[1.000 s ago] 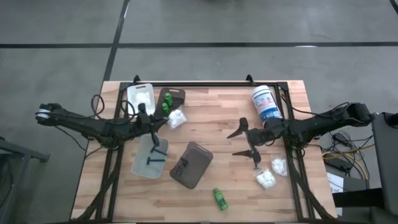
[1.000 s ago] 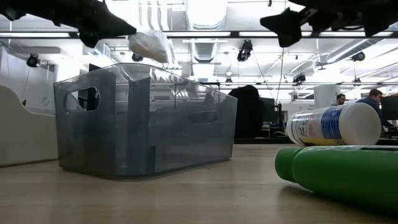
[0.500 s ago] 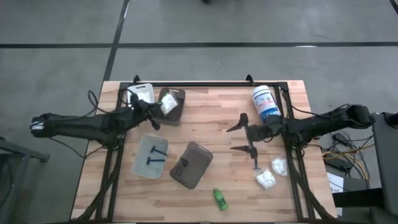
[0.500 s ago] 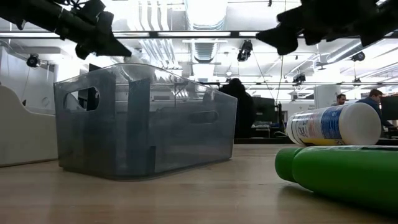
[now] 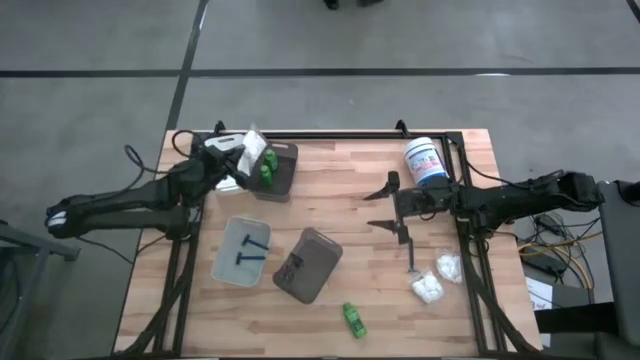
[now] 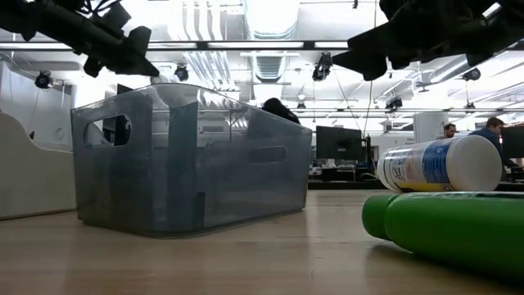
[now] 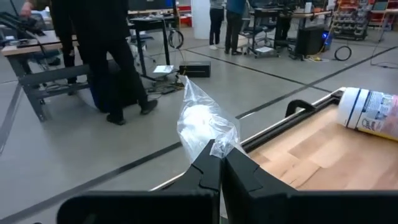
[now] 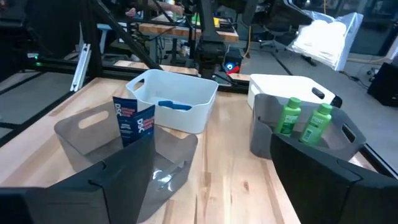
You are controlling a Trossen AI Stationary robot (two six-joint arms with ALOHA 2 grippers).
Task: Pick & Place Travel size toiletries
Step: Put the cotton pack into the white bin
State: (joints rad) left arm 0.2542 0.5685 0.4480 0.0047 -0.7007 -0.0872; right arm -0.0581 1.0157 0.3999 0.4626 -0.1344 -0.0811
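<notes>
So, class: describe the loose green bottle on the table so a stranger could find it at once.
Start at the wooden table and go to its near edge, below the grey tray. The green bottle lies there alone on its side; the other green bottles stand upright in a tray at the far left.

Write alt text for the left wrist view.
The left tool, shut, pinches a clear plastic packet of white contents, held up above the wooden table. A white tub with a blue label lies beyond; people stand in the room behind.
</notes>
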